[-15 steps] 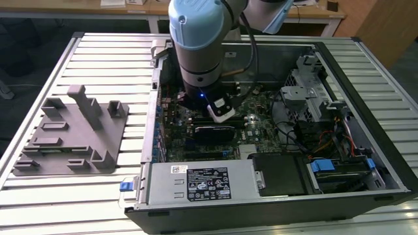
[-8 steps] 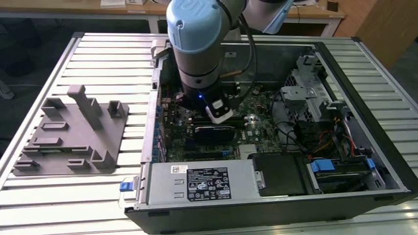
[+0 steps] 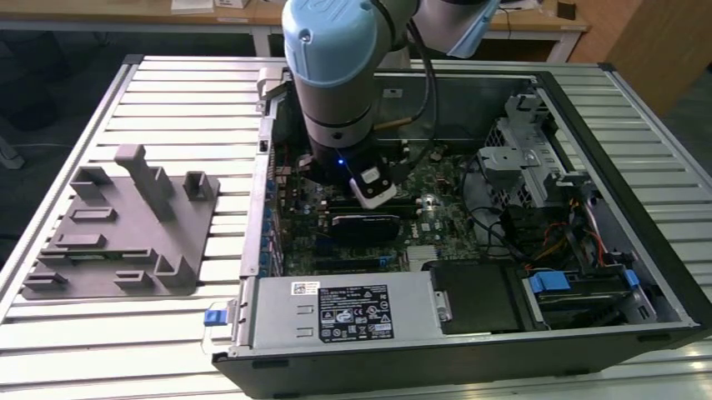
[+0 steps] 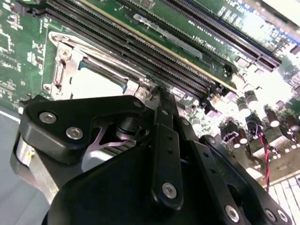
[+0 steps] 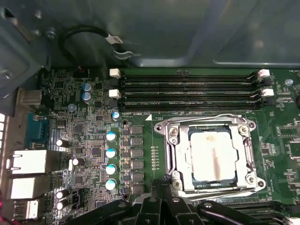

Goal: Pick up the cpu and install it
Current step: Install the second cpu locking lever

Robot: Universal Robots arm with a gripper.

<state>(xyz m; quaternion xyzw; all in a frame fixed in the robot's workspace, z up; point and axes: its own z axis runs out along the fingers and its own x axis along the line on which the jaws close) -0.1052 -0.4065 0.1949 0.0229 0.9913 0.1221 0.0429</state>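
Note:
The cpu (image 5: 210, 156), a small square chip with a pale silvery top, lies flat inside the silver socket frame (image 5: 174, 157) on the green motherboard. It also shows as a bright square (image 4: 96, 86) in the second wrist view. My gripper (image 5: 165, 183) hangs low over the board just beside a corner of the socket frame, its black fingers drawn together with nothing between them. The second wrist view has the fingertips (image 4: 158, 95) ending right by the frame's edge. In the exterior view the gripper (image 3: 373, 190) reaches down into the open computer case.
Memory slots (image 5: 187, 89) run along two opposite sides of the socket, and capacitors (image 5: 110, 152) stand off a third. The case (image 3: 468, 333) holds a power supply, drive cage (image 3: 528, 158) and cables. A grey moulded tray (image 3: 122, 225) sits at the exterior view's left on the slatted table.

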